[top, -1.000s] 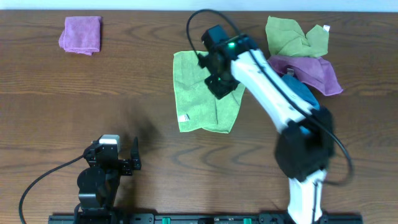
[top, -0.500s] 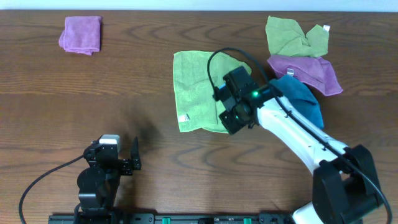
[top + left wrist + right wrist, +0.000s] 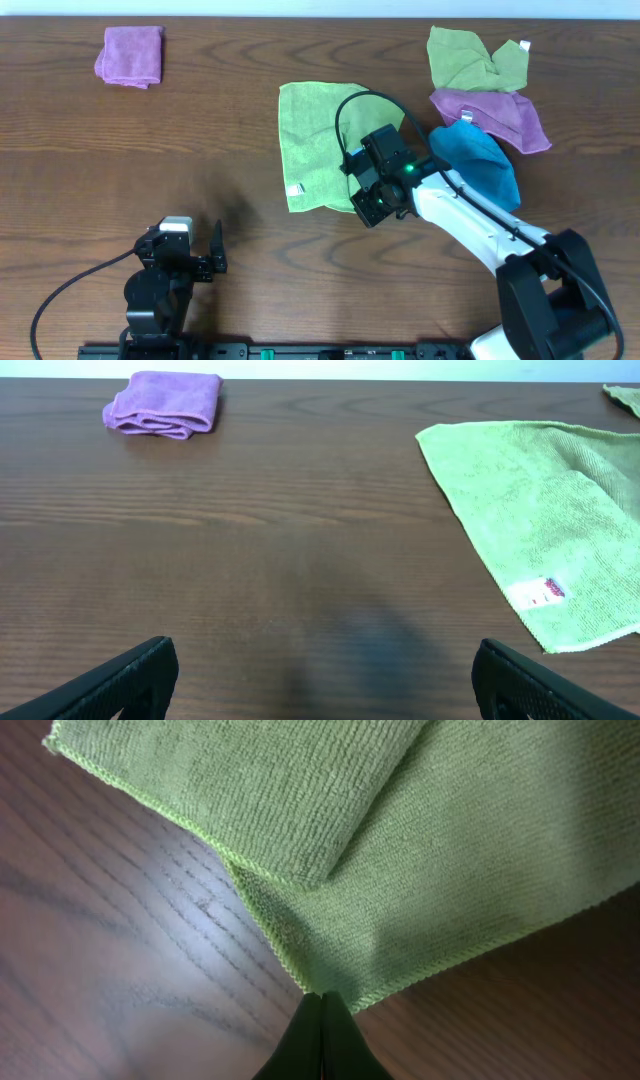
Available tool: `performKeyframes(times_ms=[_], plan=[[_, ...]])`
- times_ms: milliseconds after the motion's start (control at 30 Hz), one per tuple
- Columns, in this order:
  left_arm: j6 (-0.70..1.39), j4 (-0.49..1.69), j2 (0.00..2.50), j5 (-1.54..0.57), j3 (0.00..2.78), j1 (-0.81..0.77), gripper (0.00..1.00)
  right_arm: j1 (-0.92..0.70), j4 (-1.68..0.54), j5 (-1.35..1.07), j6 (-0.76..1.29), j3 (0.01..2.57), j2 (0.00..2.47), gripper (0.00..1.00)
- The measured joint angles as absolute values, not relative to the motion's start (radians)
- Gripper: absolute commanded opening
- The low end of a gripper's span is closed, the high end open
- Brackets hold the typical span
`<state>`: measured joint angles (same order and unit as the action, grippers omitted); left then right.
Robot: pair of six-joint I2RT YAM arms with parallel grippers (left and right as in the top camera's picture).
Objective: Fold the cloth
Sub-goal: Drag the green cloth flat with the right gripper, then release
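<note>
**Q:** So, what lies on the wooden table (image 3: 80, 160)?

**A:** Mostly a green cloth (image 3: 318, 140), spread flat near the middle, with one flap doubled over by its right edge. A heap of spare cloths (image 3: 485, 90) sits far right, and a folded purple cloth (image 3: 132, 55) far left.

**Q:** And the arms?

**A:** The right gripper (image 3: 322, 1020) is low at the green cloth's near right corner. Its fingers are pressed together with the tips on the hem, probably to lift that corner. Whether fabric is caught, I cannot tell. The left gripper (image 3: 322, 660) rests well apart from the cloth, fingers wide, seemingly idle.
</note>
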<state>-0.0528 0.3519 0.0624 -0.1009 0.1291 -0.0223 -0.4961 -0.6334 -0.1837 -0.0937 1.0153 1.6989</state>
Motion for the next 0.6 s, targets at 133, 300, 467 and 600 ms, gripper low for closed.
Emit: performKeyframes(times_ms=[133,300,467,600], plan=[[-0.053,0.352,0.062,-0.101,0.129,-0.022,0.95,-0.496,-0.589,-0.184,-0.093,0.998,1.699,0.02],[-0.053,0.352,0.062,-0.101,0.129,-0.022,0.95,-0.496,-0.581,-0.184,-0.091,0.992,1.715,0.02],[-0.053,0.352,0.062,-0.101,0.129,-0.022,0.95,-0.496,-0.582,-0.184,-0.09,0.992,1.757,0.02],[-0.053,0.352,0.062,-0.101,0.129,-0.022,0.95,-0.496,-0.603,-0.187,-0.08,0.991,1.79,0.01]])
